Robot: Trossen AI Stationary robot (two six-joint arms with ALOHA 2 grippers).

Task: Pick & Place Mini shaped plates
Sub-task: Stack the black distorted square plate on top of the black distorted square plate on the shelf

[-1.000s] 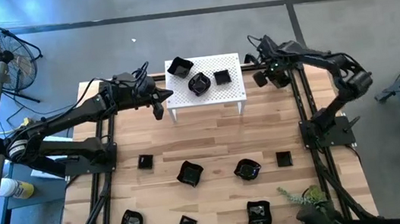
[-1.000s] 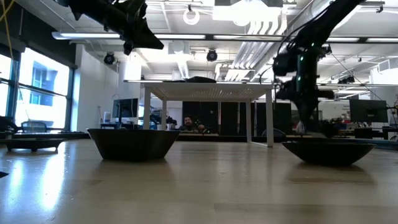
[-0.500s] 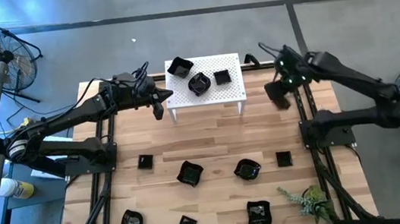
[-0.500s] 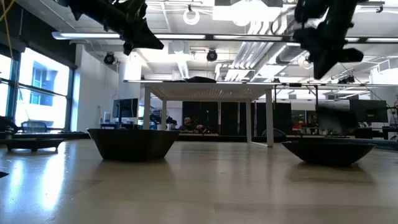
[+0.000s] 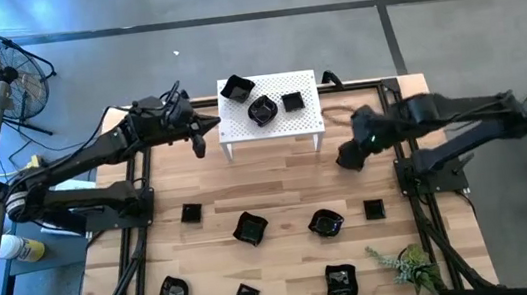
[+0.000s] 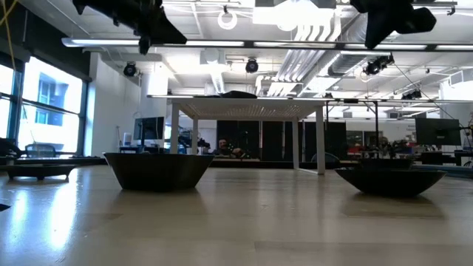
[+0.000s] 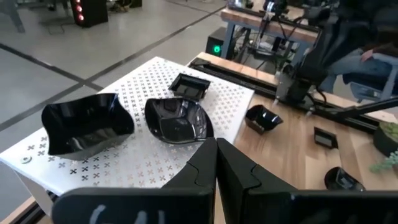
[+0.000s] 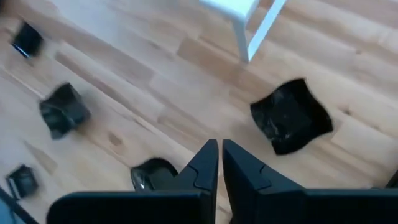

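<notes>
Wooden planks make up the table [image 5: 278, 181], and the white perforated stand [image 5: 270, 111] at its far edge is the landmark for everything else. Three mini shaped plates sit on the stand: a wavy square one [image 7: 87, 121], a round one [image 7: 179, 118] and a small flat square one [image 7: 189, 86]. Eight more lie scattered on the planks on the near side of the stand. Nearest the stand's right leg, the right gripper [image 5: 349, 155] hangs over the planks, its fingers [image 8: 205, 163] pressed together and empty. A wavy square plate [image 8: 290, 116] lies just ahead of those fingertips and off to one side, near the stand's leg [image 8: 264, 28]; in the high view this looks like the plate [image 5: 326, 224] hidden beneath the gripper. That plate is about as wide as it is long, so no long axis governs the approach, though its corners would suit a rim pinch. The left gripper [image 5: 198, 140] waits beside the stand's left edge, fingers [image 7: 203, 165] also closed with nothing between them. Judging by reach, the right arm is the nearer one to the plates on the right half of the planks.
</notes>
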